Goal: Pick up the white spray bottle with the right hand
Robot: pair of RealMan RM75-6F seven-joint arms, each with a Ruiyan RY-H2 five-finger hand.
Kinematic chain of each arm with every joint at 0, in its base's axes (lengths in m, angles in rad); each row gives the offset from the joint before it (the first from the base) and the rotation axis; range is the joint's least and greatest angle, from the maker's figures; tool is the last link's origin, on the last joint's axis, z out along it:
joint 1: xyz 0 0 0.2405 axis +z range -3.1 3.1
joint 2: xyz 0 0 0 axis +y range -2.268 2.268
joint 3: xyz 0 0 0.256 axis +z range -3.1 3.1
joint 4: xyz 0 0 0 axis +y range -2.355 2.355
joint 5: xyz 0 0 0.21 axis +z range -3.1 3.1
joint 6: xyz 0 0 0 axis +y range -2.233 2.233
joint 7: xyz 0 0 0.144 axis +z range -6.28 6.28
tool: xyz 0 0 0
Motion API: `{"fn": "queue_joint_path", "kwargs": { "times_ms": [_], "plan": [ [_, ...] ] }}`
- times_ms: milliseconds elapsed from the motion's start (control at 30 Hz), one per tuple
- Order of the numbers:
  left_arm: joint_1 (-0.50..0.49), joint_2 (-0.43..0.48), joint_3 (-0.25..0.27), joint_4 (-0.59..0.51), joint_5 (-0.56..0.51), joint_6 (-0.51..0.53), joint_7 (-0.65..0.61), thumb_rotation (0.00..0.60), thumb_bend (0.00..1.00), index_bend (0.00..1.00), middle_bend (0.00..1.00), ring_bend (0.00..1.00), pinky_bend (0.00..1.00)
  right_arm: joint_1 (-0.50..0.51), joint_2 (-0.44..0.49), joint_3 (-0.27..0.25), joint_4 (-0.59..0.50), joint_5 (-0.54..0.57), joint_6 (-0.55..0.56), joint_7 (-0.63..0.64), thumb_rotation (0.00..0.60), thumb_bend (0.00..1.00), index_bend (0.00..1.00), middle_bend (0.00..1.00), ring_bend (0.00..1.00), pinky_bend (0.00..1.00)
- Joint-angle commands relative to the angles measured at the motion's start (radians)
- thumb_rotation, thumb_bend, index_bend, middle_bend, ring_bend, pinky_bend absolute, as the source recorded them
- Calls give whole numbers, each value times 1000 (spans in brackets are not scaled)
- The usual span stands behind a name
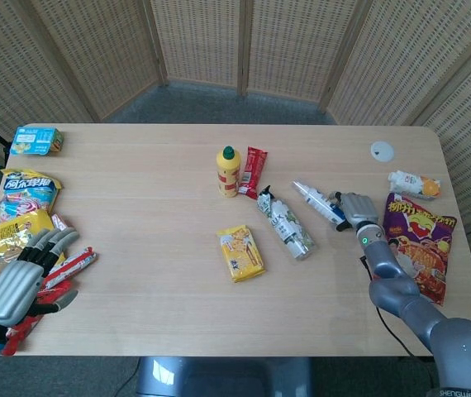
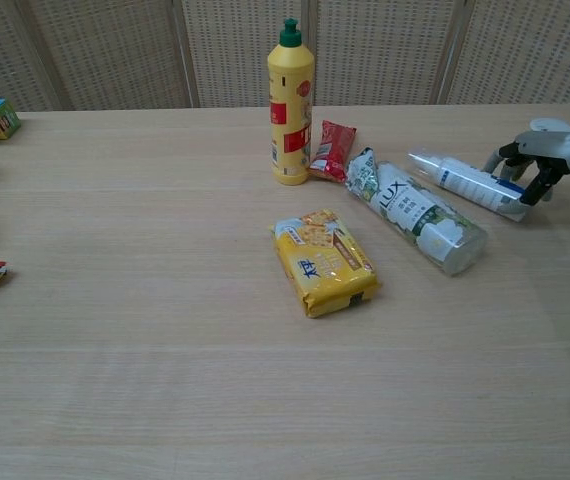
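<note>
One thing matters here: a full wrap on the spray bottle (image 2: 468, 182), which lies on its side right of the table's middle, just beside the Lux pack (image 2: 414, 211). My right hand (image 2: 539, 160) is at its base end, fingers curled around it, though I cannot tell whether they have closed firmly. I judge I should close evenly, thumb opposing, then lift straight so the nozzle end does not sag or sweep the pack. My left hand (image 1: 19, 281) rests open, holding nothing.
</note>
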Motion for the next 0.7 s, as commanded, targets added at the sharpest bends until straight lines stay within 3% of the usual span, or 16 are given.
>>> {"fn": "queue_joint_path", "kwargs": {
  "times_ms": [33,433,700],
  "plan": [
    [0,0,0,-1,-1,0,0,600,312,0,0,0,0,-2,-4,2,6,-2,5,0,600,304,282,412,267,543],
    [6,-6,2,7,-1,8,-8,600,311,0,0,0,0,-49,15,37,-51,-10,125,43,600,315,377,530,409,666],
    [8,-13,4,18,-5,7,-14,600,313,0,0,0,0,-101,109,69,-186,-16,237,83,600,316,390,538,422,678]
  ]
}}
